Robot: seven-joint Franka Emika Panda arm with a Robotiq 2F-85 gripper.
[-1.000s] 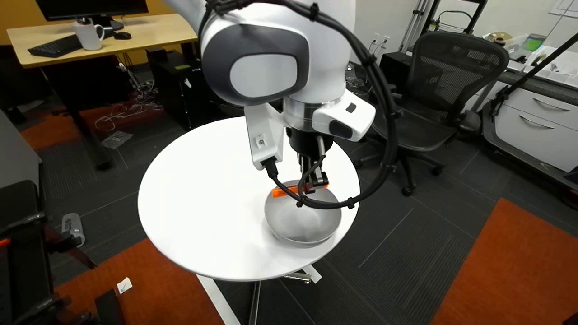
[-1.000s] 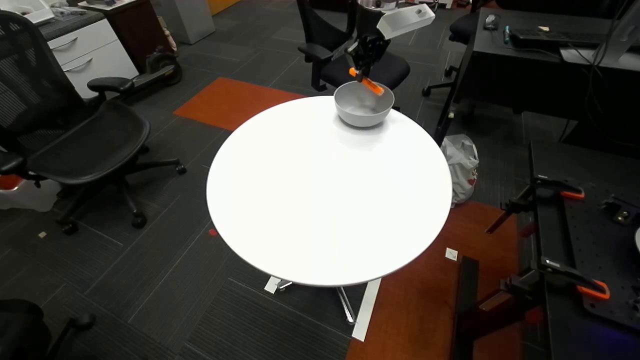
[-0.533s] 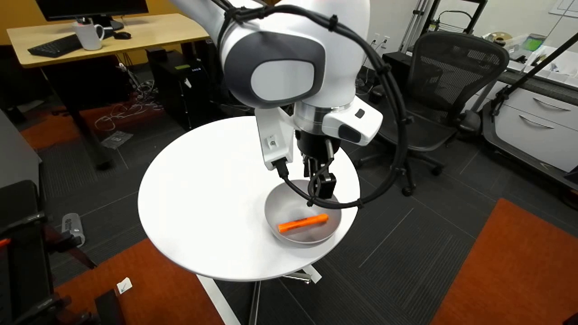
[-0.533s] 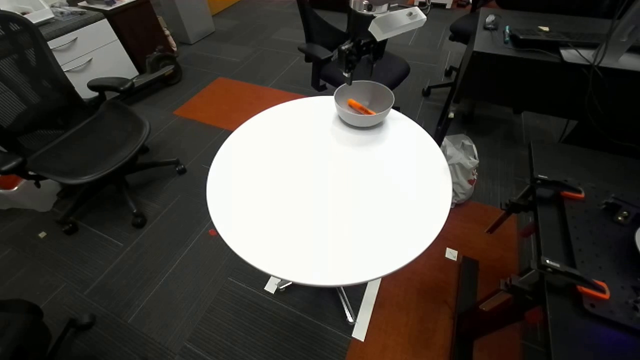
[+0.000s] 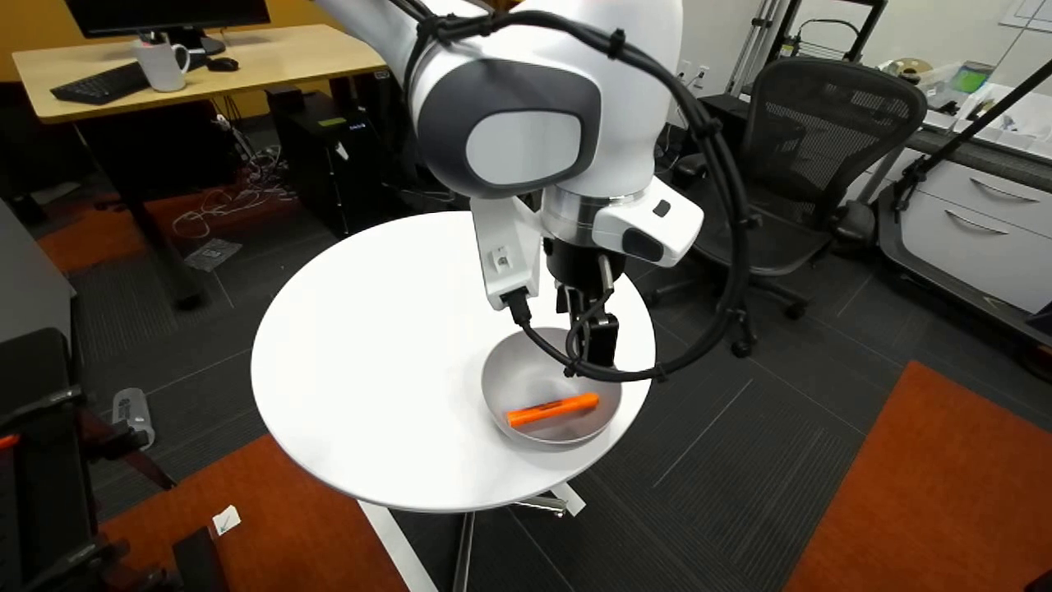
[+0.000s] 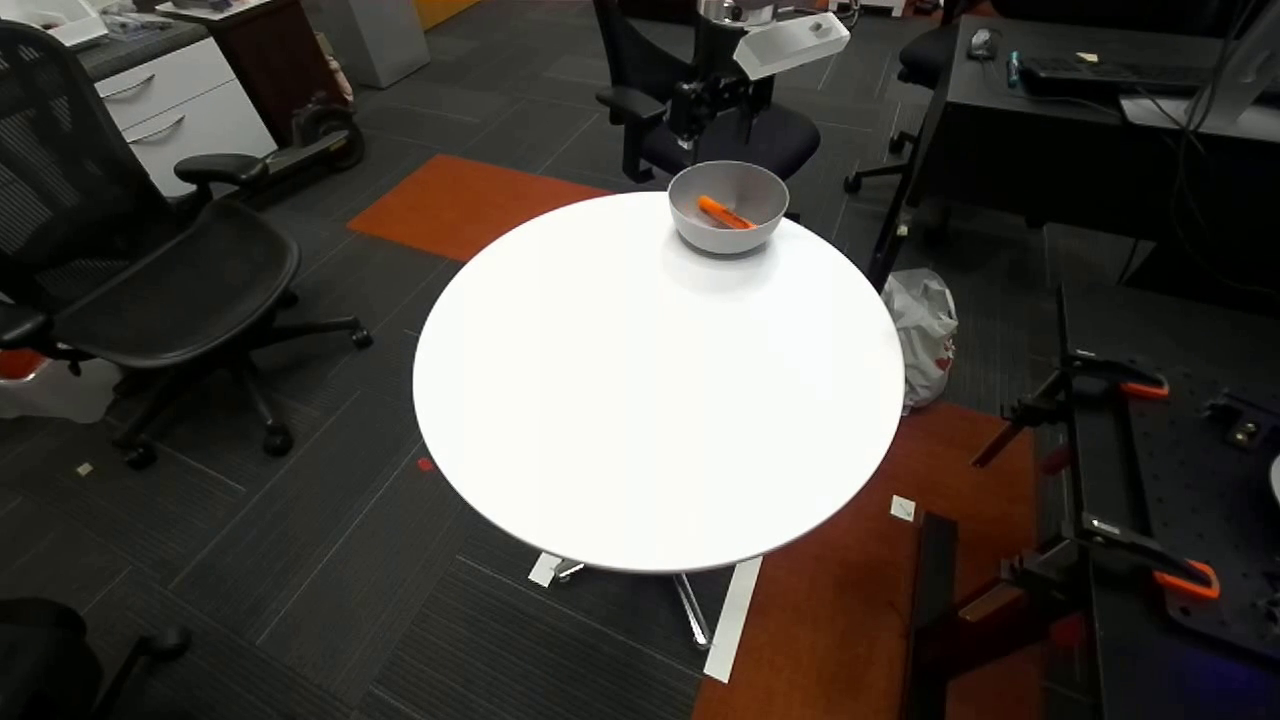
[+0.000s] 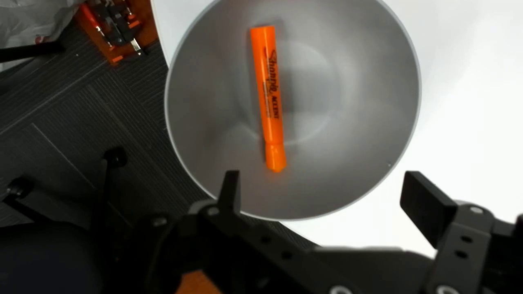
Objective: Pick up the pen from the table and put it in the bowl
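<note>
A: What was the pos?

B: Pen point(image 7: 269, 98) was already in the bowl point(image 7: 363, 134), lying along its floor; couldn't tell if the ends leaned on its wall. Gripper point(image 7: 320, 179) hung nr the bowl's rim, spread wide, nothing btwn its fingers point(image 7: 429, 208).

A: So task was done?

B: Prob, imo, bar backing off.

A: Handling, if a regrip had come up?

B: Guessing from looks: light, stiff plastic, not fragile. Smooth barrel, so prob slippery & apt to roll. Best hold was mid-barrel, fingers across it; the bowl's wall would've crowded a grab nr the ends.

A: What was in the way?

B: Bowl's rim 1st: sideways risked a nudge, w/ the bowl sitting nr the edge of the table point(image 6: 650, 400). Straight up looked safer. Then the cable point(image 5: 737, 247): in an exterior view its loop crossed in front of the bowl; couldn't tell real clearance.

A: Further out?

B: In an exterior view a dark chair point(image 6: 785, 145) stood just beyond the bowl, past the table's edge; a plastic bag point(image 6: 920, 340) farther from it, then a black bench point(image 6: 1130, 330) w/ clamps point(image 6: 1187, 580). In an exterior view a wooden desk point(image 5: 279, 66) w/ a mug point(image 5: 162, 66) stood across the table from the bowl, well apart, n/a.
</note>
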